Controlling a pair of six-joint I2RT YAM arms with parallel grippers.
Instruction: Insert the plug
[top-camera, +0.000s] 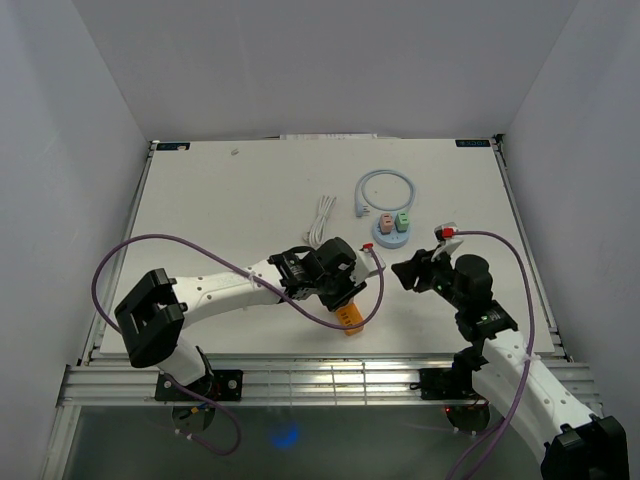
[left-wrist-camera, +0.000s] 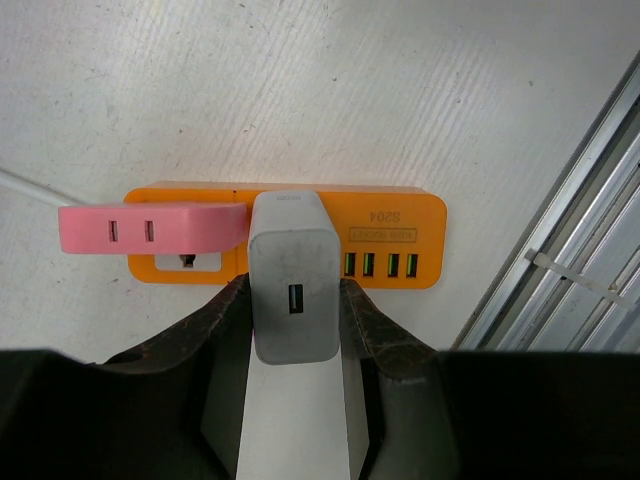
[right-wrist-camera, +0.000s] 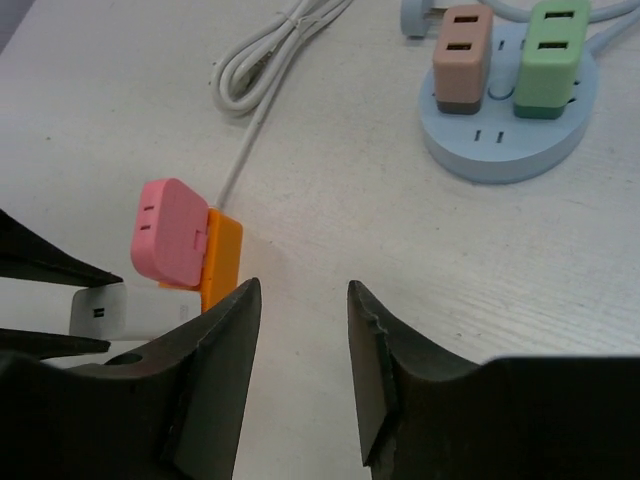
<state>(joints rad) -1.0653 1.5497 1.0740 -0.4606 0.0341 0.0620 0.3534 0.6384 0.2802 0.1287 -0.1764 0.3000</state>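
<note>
Left claw (left-wrist-camera: 295, 300): closed on a white charger (left-wrist-camera: 293, 270), one dark finger pressed against each long side, seen from the left wrist camera.
White charger: held upright over the orange power strip (left-wrist-camera: 400, 215), its single USB port facing the wrist camera. Its body covers the strip's middle, between the pink adapter (left-wrist-camera: 150, 228) and the row of green USB ports (left-wrist-camera: 380, 265). Whether its prongs are seated in a socket cannot be told, since the body hides them.
Orange power strip: lies flat on the table (left-wrist-camera: 300, 80) near the front edge, close to the metal rail. In the top view only its near end shows beneath the left arm.
Pink adapter: sits on the strip's left end in the wrist view and overhangs past it, with two slots showing on its face.
Right claw (right-wrist-camera: 300, 300): fingers parted with only bare table between them, holding nothing. It hovers just beside the strip, whose orange end and pink adapter show above its left finger (right-wrist-camera: 215, 380).
Round blue socket hub (right-wrist-camera: 500, 150): stands farther back on the table, well apart from the strip, carrying a brown plug (right-wrist-camera: 462, 55) and a green plug (right-wrist-camera: 552, 55) side by side.
White cable (right-wrist-camera: 265, 60): coiled left of the hub, one strand running down toward the strip's pink end.
Light blue cable (top-camera: 385, 180): loops behind the hub.
</note>
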